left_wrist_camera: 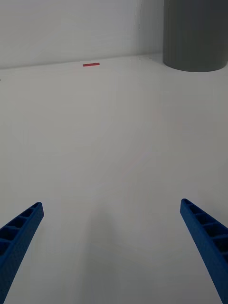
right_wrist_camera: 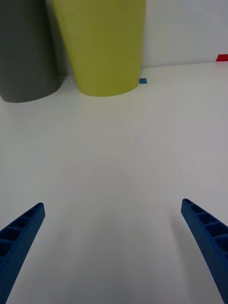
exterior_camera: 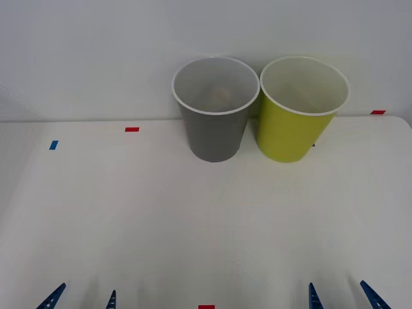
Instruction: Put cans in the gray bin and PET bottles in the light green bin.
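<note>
The gray bin (exterior_camera: 215, 135) stands upright at the back middle of the white table, and the light green bin (exterior_camera: 293, 135) stands right beside it on the right. Each holds a faint pale shape at its bottom, too dim to name. The cans and PET bottles are out of view. My left gripper (exterior_camera: 84, 297) is open at the front left edge, with nothing between its fingers. My right gripper (exterior_camera: 342, 296) is open at the front right, also holding nothing. The right wrist view shows the light green bin (right_wrist_camera: 102, 47) and gray bin (right_wrist_camera: 26, 47) ahead of the right gripper (right_wrist_camera: 114, 247). The left wrist view shows the gray bin (left_wrist_camera: 194, 33) beyond the left gripper (left_wrist_camera: 114, 247).
The white table (exterior_camera: 193, 219) meets a pale wall just behind the bins. Small tape marks lie on it: red (exterior_camera: 132, 129) and blue (exterior_camera: 53, 145) at the back left, red (exterior_camera: 378, 112) at the back right, red (exterior_camera: 206, 307) at the front edge.
</note>
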{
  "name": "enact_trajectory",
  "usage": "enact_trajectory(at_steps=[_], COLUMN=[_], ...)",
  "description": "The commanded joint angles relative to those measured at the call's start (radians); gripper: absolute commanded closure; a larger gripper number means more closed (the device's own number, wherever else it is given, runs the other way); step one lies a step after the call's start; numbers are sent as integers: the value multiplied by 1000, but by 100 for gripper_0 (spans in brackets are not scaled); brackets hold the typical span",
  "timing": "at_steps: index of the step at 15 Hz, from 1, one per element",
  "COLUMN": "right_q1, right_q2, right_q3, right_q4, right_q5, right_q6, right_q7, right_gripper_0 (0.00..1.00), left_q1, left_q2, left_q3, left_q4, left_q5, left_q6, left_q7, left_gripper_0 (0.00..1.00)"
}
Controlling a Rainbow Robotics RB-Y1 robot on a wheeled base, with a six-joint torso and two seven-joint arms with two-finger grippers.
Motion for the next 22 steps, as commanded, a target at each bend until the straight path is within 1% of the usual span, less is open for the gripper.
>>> enact_trajectory(at_steps=[1,22], right_q1=[0,0], right_q2=[0,0], right_q3=[0,0], right_q4=[0,0], right_q5=[0,0], right_q6=[0,0], right_q7=[0,0], right_gripper_0=[0,0], left_q1=[0,0], left_q2=[0,0], left_q3=[0,0], left_q4=[0,0], left_q5=[0,0], left_q6=[0,0], left_q7=[0,0], left_gripper_0=[0,0])
